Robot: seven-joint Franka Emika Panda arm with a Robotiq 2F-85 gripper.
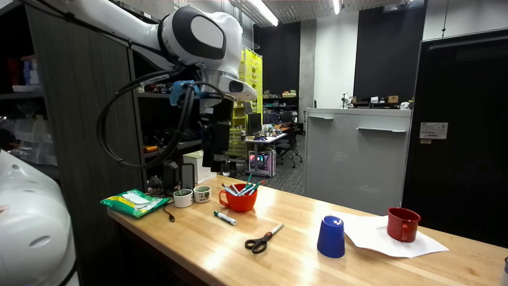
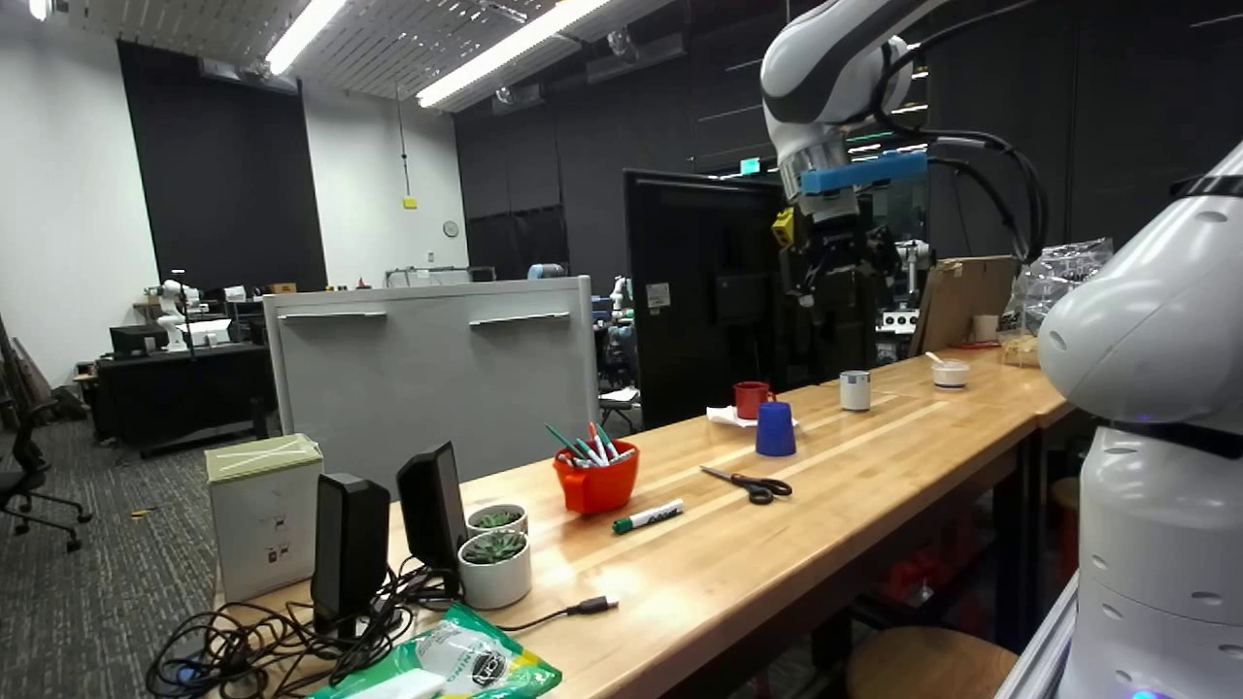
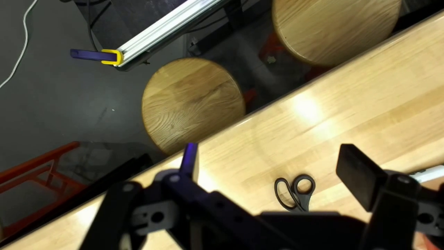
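Wrist view: the fingers (image 3: pixel 362 178) stand wide apart and grip nothing. The scissors (image 3: pixel 302 199) lie on the worktop (image 3: pixel 263 152), lower than the fingers and out of contact with them. From this angle the black handle loops appear within the gap, nearer to the finger at the right of the frame; the blades are hidden. A white marker (image 3: pixel 430 173) shows partly behind that same finger. Two round wooden stools (image 3: pixel 194 104) stand along the worktop's edge.

In an exterior view, the arm (image 1: pixel 198 39) carries the fingers pointing downward, well above the worktop; their spread cannot be read here. The scissors lie well apart from them, lower and to the right in the frame, handle loops toward the bottom. Around the scissors are the white marker with its green cap, an orange-red mug (image 1: pixel 240 203) and a blue cup (image 1: pixel 331 238), narrower at its top. A dark red mug (image 1: pixel 400 226) rests on white paper (image 1: pixel 367 238).

Also in an exterior view, the fingers hang below a blue bracket (image 2: pixel 864 173), high over the worktop; the width of their opening cannot be told. The scissors lie lower and to the left in the frame, blades pointing left, between the white marker and the blue cup. A white can (image 2: pixel 855 392) and a white bowl (image 2: pixel 950 375) stand farther along the worktop.
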